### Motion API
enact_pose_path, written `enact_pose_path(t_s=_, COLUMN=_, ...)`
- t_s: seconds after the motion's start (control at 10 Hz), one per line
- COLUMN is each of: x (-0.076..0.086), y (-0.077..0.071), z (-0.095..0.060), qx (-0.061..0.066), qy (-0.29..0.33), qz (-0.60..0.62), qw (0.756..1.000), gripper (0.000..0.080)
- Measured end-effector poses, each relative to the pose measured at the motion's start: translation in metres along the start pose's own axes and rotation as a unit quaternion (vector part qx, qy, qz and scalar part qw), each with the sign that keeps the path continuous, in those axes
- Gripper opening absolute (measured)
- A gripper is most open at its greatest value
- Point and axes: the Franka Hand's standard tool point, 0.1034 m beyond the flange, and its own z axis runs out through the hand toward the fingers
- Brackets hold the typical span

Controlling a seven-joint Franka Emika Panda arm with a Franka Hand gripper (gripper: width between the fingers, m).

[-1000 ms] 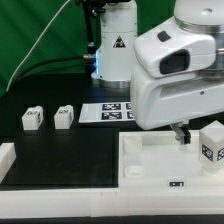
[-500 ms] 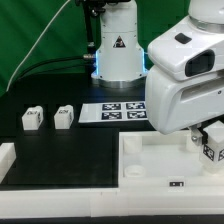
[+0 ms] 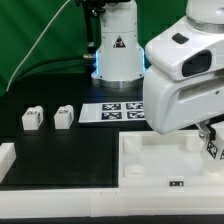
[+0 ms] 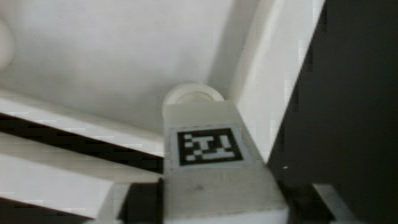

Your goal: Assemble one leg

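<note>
Right now the big white tray (image 3: pixel 150 162), a shallow square of smooth plastic with a raised rim, has the leg (image 4: pixel 214 146) over its inside at the exterior view's right edge. I cannot tell whether the leg's rounded tip touches the tray. The gripper (image 4: pixel 228 205) has its fingers (image 4: pixel 139 205) clamped on the leg's wider end, and the black-and-white tag faces the wrist camera. Since half a second ago the arm (image 3: pixel 185 80) has shifted slightly and hides more of the leg. A second leg (image 3: pixel 31 118) and a third leg (image 3: pixel 64 116), small white tagged blocks, and the marker board (image 3: pixel 113 112) lie unmoved on the black table (image 3: pixel 60 150).
</note>
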Motion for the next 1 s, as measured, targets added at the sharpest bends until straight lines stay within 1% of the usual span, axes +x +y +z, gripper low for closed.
enact_pose_path(t_s=0.3, x=-0.0001, y=0.0004, z=0.0, qx=0.0, qy=0.0, qz=0.033, qw=0.999, gripper=0.0297)
enact_pose_path(t_s=0.5, x=-0.0001, y=0.0006, z=0.0, qx=0.001, qy=0.0, qz=0.107, qw=0.994, gripper=0.0297)
enact_pose_path(t_s=0.6, x=-0.0001, y=0.001, z=-0.0001, qx=0.001, qy=0.0, qz=0.166, qw=0.986, gripper=0.0297)
enact_pose_path(t_s=0.7, x=0.0011, y=0.0017, z=-0.0009, qx=0.0, qy=0.016, qz=0.217, qw=0.976, gripper=0.0297)
enact_pose_path(t_s=0.9, x=-0.0043, y=0.0007, z=0.0, qx=0.001, qy=0.042, qz=0.345, qw=0.938, gripper=0.0297)
enact_pose_path(t_s=1.0, x=-0.0055, y=0.0013, z=0.0001, qx=0.006, qy=0.056, qz=0.404, qw=0.913, gripper=0.0297)
